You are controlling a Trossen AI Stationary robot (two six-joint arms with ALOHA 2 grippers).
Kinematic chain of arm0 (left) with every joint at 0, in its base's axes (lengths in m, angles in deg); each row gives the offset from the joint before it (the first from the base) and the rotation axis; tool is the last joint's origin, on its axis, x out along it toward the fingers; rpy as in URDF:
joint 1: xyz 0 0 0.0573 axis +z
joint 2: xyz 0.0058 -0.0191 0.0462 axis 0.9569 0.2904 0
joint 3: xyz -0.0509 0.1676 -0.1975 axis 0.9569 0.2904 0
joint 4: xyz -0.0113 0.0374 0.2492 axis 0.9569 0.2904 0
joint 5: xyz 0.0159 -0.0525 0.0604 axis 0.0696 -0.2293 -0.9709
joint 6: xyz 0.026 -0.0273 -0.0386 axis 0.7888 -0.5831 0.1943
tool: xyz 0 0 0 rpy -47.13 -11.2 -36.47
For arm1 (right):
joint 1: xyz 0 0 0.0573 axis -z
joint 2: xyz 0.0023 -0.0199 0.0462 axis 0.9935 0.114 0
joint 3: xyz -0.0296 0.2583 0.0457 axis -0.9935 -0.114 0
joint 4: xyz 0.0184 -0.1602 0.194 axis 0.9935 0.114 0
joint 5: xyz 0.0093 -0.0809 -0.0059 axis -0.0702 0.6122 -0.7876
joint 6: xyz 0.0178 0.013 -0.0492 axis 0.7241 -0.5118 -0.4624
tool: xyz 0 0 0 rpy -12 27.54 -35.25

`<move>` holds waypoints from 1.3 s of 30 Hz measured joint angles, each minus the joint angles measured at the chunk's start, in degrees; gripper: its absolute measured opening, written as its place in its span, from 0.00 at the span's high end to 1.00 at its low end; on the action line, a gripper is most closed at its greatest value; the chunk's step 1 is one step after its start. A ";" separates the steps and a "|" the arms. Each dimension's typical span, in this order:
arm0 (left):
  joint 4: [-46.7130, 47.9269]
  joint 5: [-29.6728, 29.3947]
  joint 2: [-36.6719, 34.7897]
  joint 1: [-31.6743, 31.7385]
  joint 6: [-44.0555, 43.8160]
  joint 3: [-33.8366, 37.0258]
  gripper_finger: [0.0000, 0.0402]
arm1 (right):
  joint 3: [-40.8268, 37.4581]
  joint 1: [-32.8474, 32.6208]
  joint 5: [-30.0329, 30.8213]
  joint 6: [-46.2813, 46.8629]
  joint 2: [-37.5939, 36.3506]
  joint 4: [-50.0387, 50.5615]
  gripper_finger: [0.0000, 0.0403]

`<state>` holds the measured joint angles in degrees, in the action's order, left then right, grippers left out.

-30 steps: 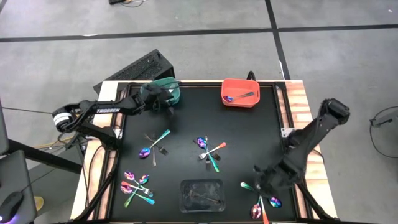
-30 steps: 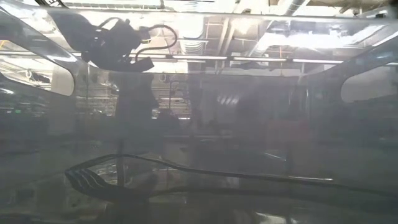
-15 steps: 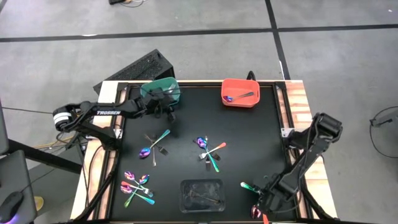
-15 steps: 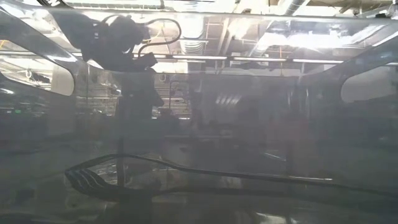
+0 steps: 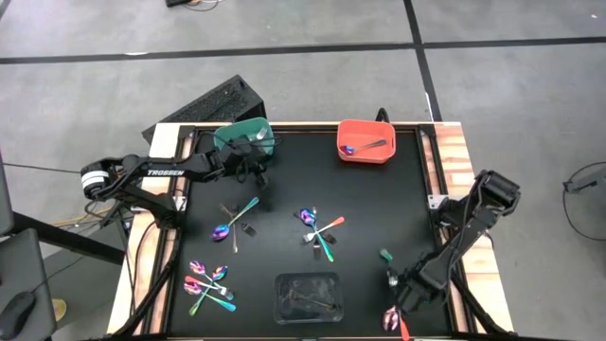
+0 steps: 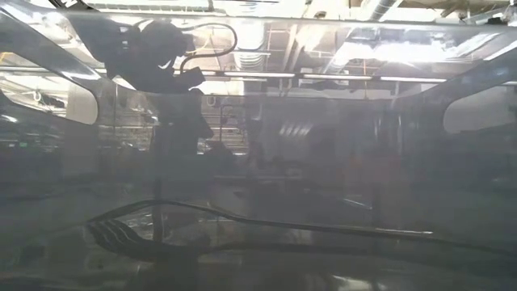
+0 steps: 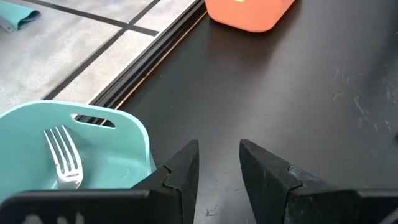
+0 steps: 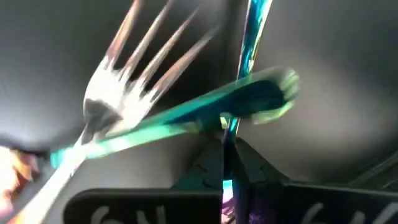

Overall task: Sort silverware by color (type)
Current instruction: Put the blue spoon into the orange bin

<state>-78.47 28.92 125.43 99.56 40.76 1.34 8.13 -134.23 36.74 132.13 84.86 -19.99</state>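
Silverware with iridescent heads lies on the black table in clusters (image 5: 234,223), (image 5: 317,232), (image 5: 208,284), and in a heap near the front right (image 5: 393,317). My right gripper (image 5: 396,281) is shut on one piece over that heap. A teal handle (image 5: 386,256) sticks out toward the far edge, just beyond the fingertips. My left gripper (image 7: 219,168) stands open and empty beside the teal bin (image 7: 81,140), which holds a fork (image 7: 62,155). The orange bin (image 5: 365,140) holds a spoon. My right gripper (image 8: 224,155) pinches a thin iridescent stem (image 8: 239,74) between its two fingertips, and the stem runs on ahead of them. A teal handle (image 8: 249,99) crosses it just past the tips. I cannot tell whether the two are one piece, or whether the piece is clear of the table.
A clear plastic tray (image 5: 308,296) with dull grey cutlery sits at the front middle; the low view looks through it at a grey fork (image 6: 121,234). Both bins stand at the far edge. A fork head (image 8: 124,81) lies close to my right gripper.
My right gripper went down toward the near edge onto the front-right heap, then drew back a little. The teal handle that lay flat beside it now points toward the far edge. My left gripper moved a little from the teal bin toward the near edge.
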 joint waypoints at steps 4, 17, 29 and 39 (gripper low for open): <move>0.02 0.00 0.00 -0.01 0.43 0.00 0.74 | 0.05 2.85 4.17 1.67 -2.57 11.01 0.93; -0.20 -1.47 0.00 -0.02 0.77 0.00 0.74 | 0.13 21.10 32.80 -15.88 -12.30 27.16 0.95; 0.93 -1.44 0.00 -0.02 3.06 0.00 0.74 | 0.15 56.33 55.14 -76.57 -17.74 7.87 0.95; 3.89 -1.05 0.00 -0.75 0.92 0.00 0.74 | 0.17 75.46 41.30 -117.83 -19.12 -21.66 0.94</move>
<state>-74.57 27.87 125.43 98.80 41.67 1.34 8.30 -58.77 78.03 14.30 65.74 -41.65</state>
